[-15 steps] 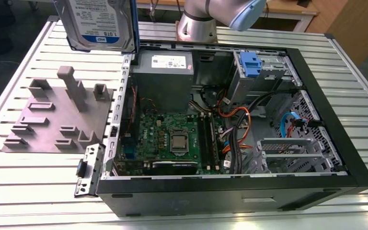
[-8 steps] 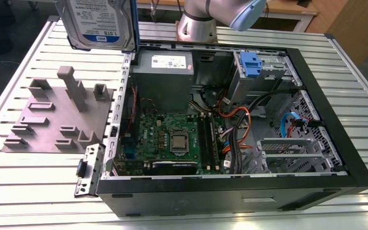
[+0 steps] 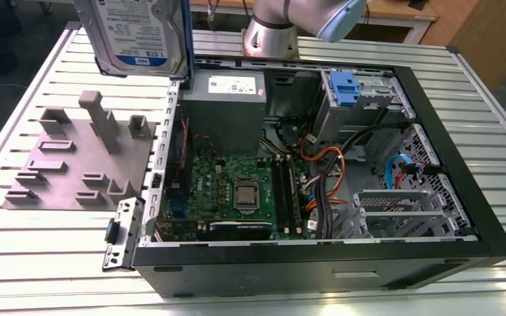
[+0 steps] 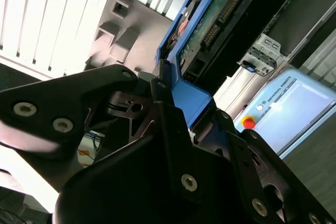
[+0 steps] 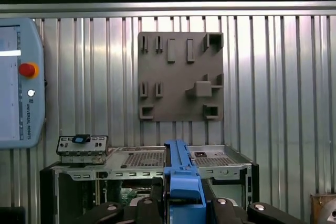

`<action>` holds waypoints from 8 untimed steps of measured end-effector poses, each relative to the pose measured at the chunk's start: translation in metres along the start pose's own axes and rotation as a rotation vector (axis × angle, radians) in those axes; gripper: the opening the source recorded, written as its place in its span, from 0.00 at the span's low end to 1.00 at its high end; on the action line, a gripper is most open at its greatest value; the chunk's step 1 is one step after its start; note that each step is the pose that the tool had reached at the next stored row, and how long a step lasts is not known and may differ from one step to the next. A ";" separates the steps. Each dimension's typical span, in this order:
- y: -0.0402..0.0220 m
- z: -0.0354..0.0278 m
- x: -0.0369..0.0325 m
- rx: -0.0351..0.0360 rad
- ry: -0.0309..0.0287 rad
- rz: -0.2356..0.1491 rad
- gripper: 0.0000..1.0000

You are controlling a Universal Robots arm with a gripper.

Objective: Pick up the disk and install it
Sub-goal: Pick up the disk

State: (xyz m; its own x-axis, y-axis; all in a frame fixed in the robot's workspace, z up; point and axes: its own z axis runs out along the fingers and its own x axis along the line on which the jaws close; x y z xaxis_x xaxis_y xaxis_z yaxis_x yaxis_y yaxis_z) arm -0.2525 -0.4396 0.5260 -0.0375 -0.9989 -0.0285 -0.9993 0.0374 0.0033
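Gripper [image 4: 188, 99]: closed on the disk [image 3: 139, 36]. In the second wrist view the black fingers [image 4: 168, 124] press on either side of the blue carrier frame [image 4: 197, 100], with no gap showing. The first wrist view shows the same grip, the frame's edge standing up between the two finger ends.

Disk: clear of the bench [image 3: 464, 85] and touching nothing but the gripper. In the exterior view it stands on edge with its label face to the camera, slightly tilted, and its lower end hangs free. In the second wrist view the circuit-board side and connector edge extend away from the fingers.

Below the gripper: the open computer case [image 3: 323, 257] lies on its side on the bench with its interior exposed. Inside it are the motherboard [image 3: 235, 187], a grey box with a white sticker [image 3: 226, 89], a metal drive cage with a blue tab [image 3: 345, 89] and a second metal cage [image 3: 394, 210] with orange and blue cables running near it. The disk is outside the case, above the case's corner nearest the fixture plate.

Also below the gripper, just beside the case: a grey fixture plate [image 3: 77, 158] with raised blocks and posts, flat on the bench.

To one side of the gripper, in the first wrist view: a teach pendant [image 5: 16, 87] with a red button, resting against the bench's edge.
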 end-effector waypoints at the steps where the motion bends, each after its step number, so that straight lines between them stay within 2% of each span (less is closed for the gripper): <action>1: -0.0030 0.0007 0.0001 0.0002 -0.0001 0.000 0.36; 8: -0.0193 0.0038 0.0002 0.0002 -0.0002 0.000 0.36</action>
State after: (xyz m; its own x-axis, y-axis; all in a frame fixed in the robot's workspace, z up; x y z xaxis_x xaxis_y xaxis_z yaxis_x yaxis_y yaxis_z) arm -0.2332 -0.4404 0.5222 -0.0373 -0.9989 -0.0287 -0.9993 0.0372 0.0031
